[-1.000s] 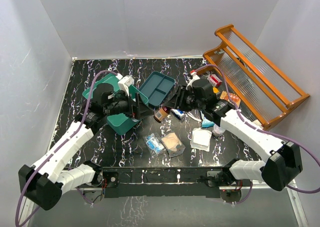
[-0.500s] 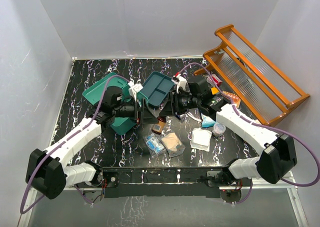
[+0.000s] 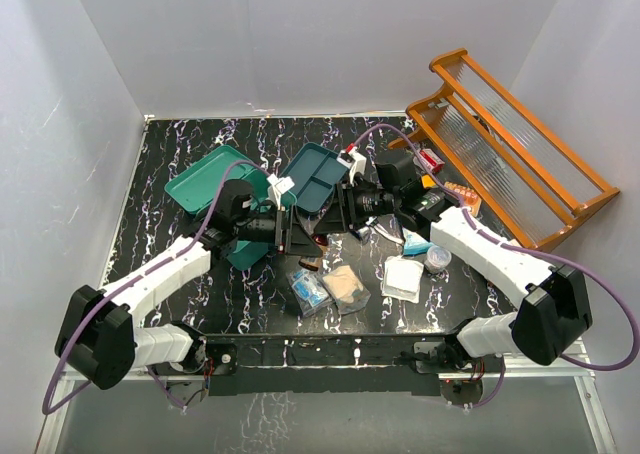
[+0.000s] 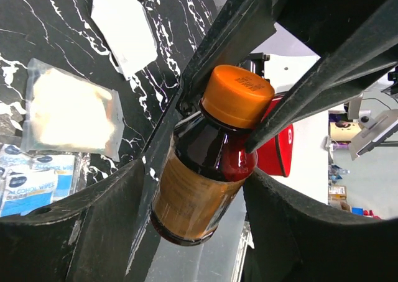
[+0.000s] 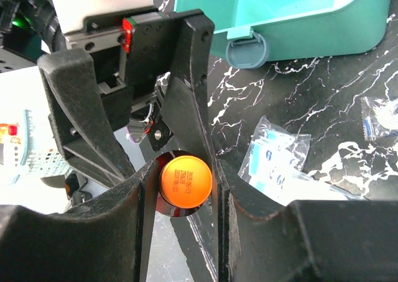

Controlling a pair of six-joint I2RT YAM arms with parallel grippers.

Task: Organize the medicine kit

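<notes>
Underneath everything, a black marbled table (image 3: 180, 144). Against the right wall, tilted, an orange wooden rack (image 3: 520, 139). From the near edge, 2 white arms, left arm (image 3: 150, 279) and right arm (image 3: 490, 254), reaching inward and meeting nose to nose over the table's middle.

On the left half of the table, the medicine kit (image 3: 200, 182): teal box, lid swung open toward the rear left, body partly hidden under the left arm. In the right wrist view, its front wall and round latch (image 5: 247, 49) just beyond the bottle. Just right of the kit, lying flat at an angle, a dark-teal divided tray (image 3: 318, 172).

Right gripper (image 5: 183, 170) clenched on a brown bottle (image 4: 202, 182), pinching the neck right under the orange cap (image 5: 185, 181). Left gripper (image 4: 196, 173) set around the bottle's labelled body, 1 finger (image 4: 106, 226) on each side and very close to it. Impossible to tell whether pressing or merely flanking.

Near the front edge, 3 flat packs in a row: clear pouch of blue-printed wipes (image 3: 310, 286), tan pad in clear wrap (image 3: 346, 286), white square packet (image 3: 404, 277). Just right of the white packet, a small clear cup (image 3: 437, 258). Behind the right arm, a scatter of small boxes, too small to name.
</notes>
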